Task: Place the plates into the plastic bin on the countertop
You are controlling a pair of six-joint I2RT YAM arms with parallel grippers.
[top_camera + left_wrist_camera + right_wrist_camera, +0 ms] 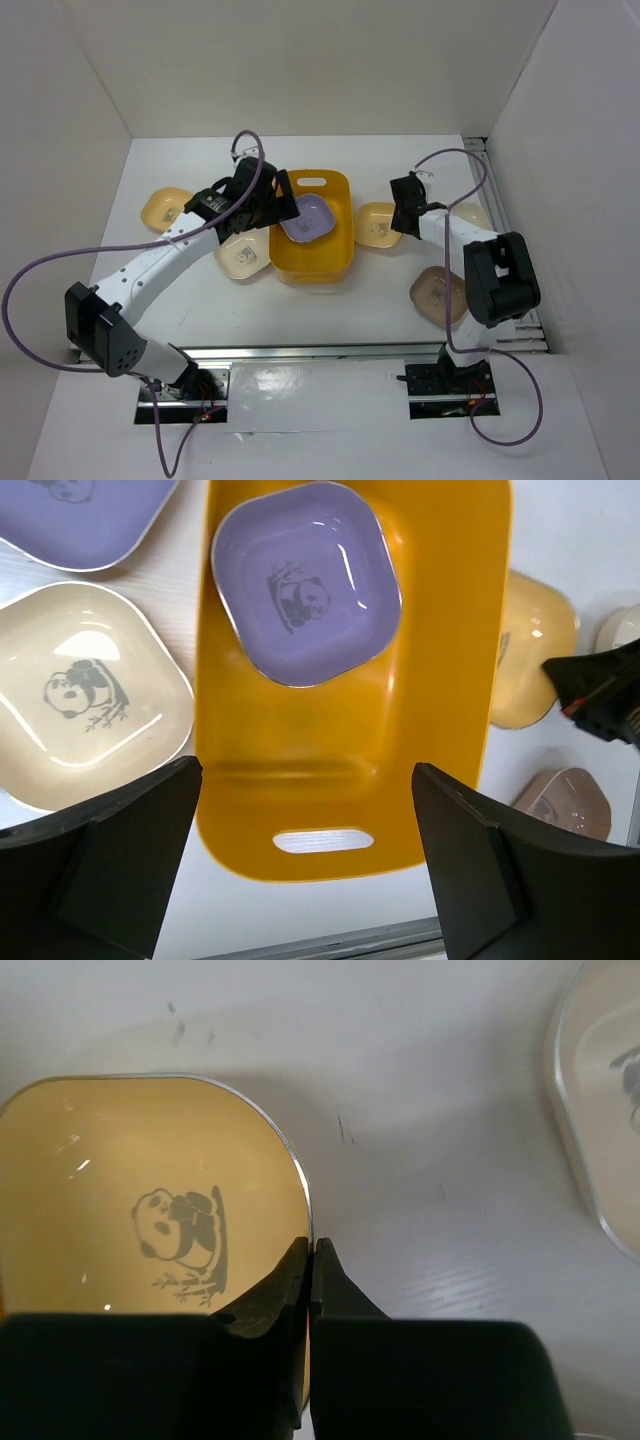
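The yellow-orange rectangular plastic bin (312,264) runs lengthwise away from the arms, with its handle slot at the far end. A lavender rounded-square plate (305,218) lies inside, bare floor beside it. The left hand (308,770) hovers wide above. The right hand (311,1255) pinches a yellow rounded-square plate (120,1220) by its rim, just beside the bin.

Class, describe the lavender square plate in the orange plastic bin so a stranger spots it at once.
Find the yellow-orange rectangular plastic bin central on the white countertop. In its far half lies a lavender rounded-square plate with a panda print. No other plate is inside.
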